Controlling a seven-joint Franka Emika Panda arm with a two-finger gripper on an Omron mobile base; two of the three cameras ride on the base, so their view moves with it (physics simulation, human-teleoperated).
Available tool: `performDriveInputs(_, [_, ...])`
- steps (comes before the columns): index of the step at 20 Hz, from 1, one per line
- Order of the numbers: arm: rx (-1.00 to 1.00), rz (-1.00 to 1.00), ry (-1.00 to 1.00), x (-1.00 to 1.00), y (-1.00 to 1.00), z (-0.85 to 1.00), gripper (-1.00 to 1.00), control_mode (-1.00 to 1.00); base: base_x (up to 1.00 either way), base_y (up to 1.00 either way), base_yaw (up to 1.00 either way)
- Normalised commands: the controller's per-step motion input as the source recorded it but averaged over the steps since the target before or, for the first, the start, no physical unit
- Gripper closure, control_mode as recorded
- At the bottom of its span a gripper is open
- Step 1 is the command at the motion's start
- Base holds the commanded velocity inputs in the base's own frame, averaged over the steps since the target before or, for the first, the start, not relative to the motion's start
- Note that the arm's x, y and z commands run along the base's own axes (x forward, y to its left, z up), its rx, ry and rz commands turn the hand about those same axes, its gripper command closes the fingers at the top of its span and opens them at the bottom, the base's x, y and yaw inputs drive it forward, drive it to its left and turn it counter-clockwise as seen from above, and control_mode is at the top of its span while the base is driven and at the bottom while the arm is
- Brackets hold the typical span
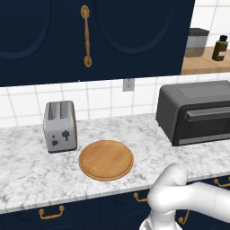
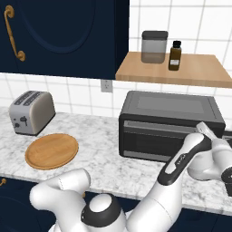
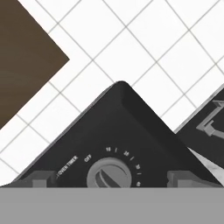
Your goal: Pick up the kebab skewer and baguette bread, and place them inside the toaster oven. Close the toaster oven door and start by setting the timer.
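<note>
The toaster oven (image 2: pixel 172 124) stands on the marble bench (image 2: pixel 104 154) toward the right end, its back near the tiled wall. The toaster oven door (image 2: pixel 156 138) is shut flush against the body; the horizontal bar handle runs along the door's upper edge. Skewer and bread cannot be seen through the dark glass window.

The end effector (image 3: pixel 112 181) is positioned at the right end of the oven's front face, directly before the timer knob (image 3: pixel 109 175). In the hand view, the two finger tips (image 3: pixel 41 180) stand well apart, one on each side of the knob, and the end effector is released and grasps nothing. Whether the tips touch the panel cannot be determined. The knob is a round grey dial with a raised bar; white scale marks and an "OFF" mark ring it, and an "OVEN TIMER" label lies beside it. This view is rolled, so the oven's upper corner appears as a peak against the white tiles.

In the right base view, the arm reaches from the lower left across the bench's front edge to the oven's right side.

A round wooden board (image 1: pixel 106 160) lies near the front edge of the bench, left of the oven. A silver two-slot toaster (image 1: pixel 60 126) stands just behind the board's left side. A wooden shelf (image 2: pixel 181 70) above the oven carries a grey canister (image 2: pixel 154 46) and a dark bottle (image 2: pixel 175 55).
</note>
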Motion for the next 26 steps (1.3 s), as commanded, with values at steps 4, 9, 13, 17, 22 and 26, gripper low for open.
performDriveInputs(4, [0.00, 0.00, 0.00, 0.00, 0.00, 0.00, -1.00, -1.00, 0.00, 0.00, 0.00])
performDriveInputs(9, [0.00, 0.00, 0.00, 0.00, 0.00, 0.00, -1.00, -1.00, 0.00, 0.00, 0.00])
performDriveInputs(13, [0.00, 0.00, 0.00, 0.00, 0.00, 0.00, 1.00, -1.00, 0.00, 0.00, 0.00])
performDriveInputs(17, [0.00, 0.00, 0.00, 0.00, 0.00, 0.00, 1.00, -1.00, 0.00, 0.00, 0.00])
performDriveInputs(22, [0.00, 0.00, 0.00, 0.00, 0.00, 0.00, 1.00, -1.00, 0.00, 0.00, 0.00])
performDriveInputs(26, [0.00, 0.00, 0.00, 0.00, 0.00, 0.00, 1.00, -1.00, 0.00, 0.00, 0.00])
